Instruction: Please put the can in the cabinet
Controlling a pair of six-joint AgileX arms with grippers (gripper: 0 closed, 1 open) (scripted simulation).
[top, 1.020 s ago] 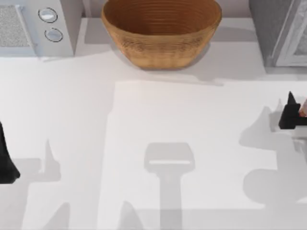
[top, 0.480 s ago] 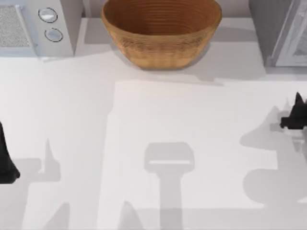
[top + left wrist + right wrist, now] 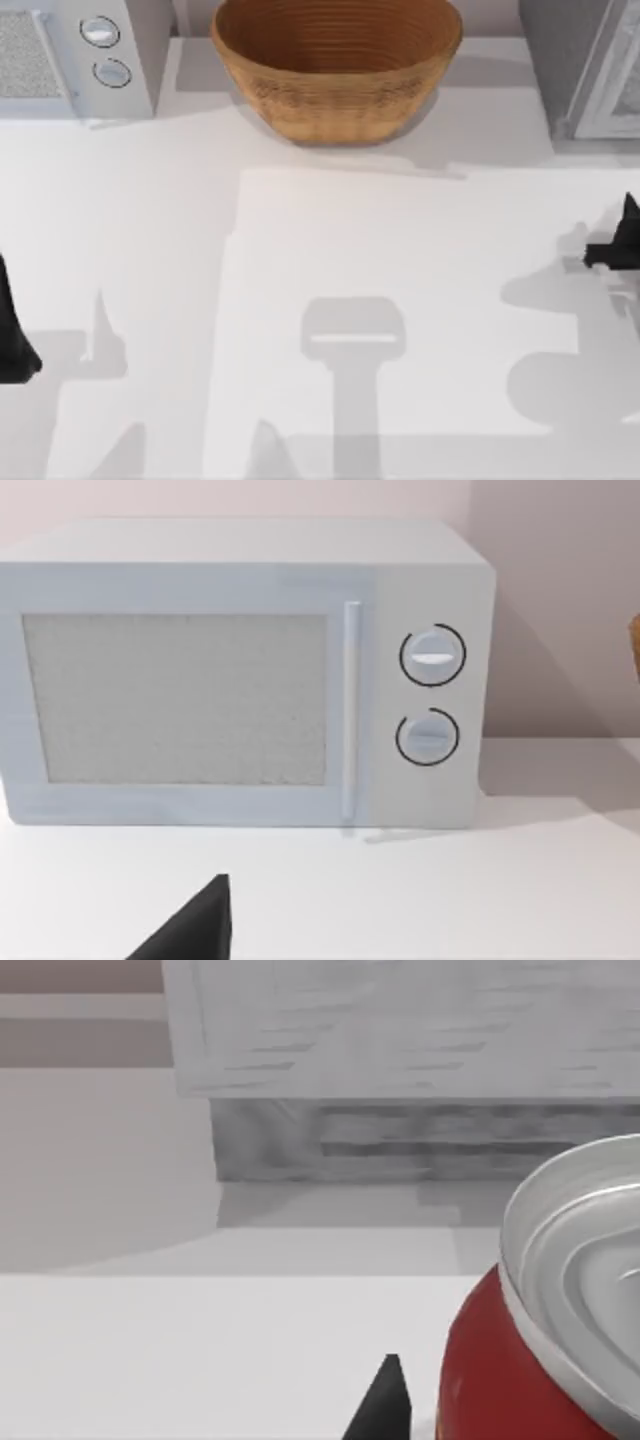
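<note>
Top view: right gripper [image 3: 622, 243] at the table's [image 3: 330, 240] right edge, in front of the cabinet [image 3: 580, 65]; can't tell its jaw state. Left gripper [image 3: 14, 330] parked at the left edge. Basket [image 3: 336, 62] back centre, microwave [image 3: 75, 55] back left.

Left wrist view: microwave [image 3: 245, 675] ahead, one black fingertip [image 3: 195, 930] visible, jaws can't tell.

Right wrist view: red can [image 3: 545, 1340] right beside one fingertip [image 3: 385, 1405], cabinet [image 3: 420, 1070] behind; grip unclear.

Bright, even light; soft grey shadows of both arms fall across the white tabletop [image 3: 400, 230], and the basket [image 3: 336, 65] casts one too.
</note>
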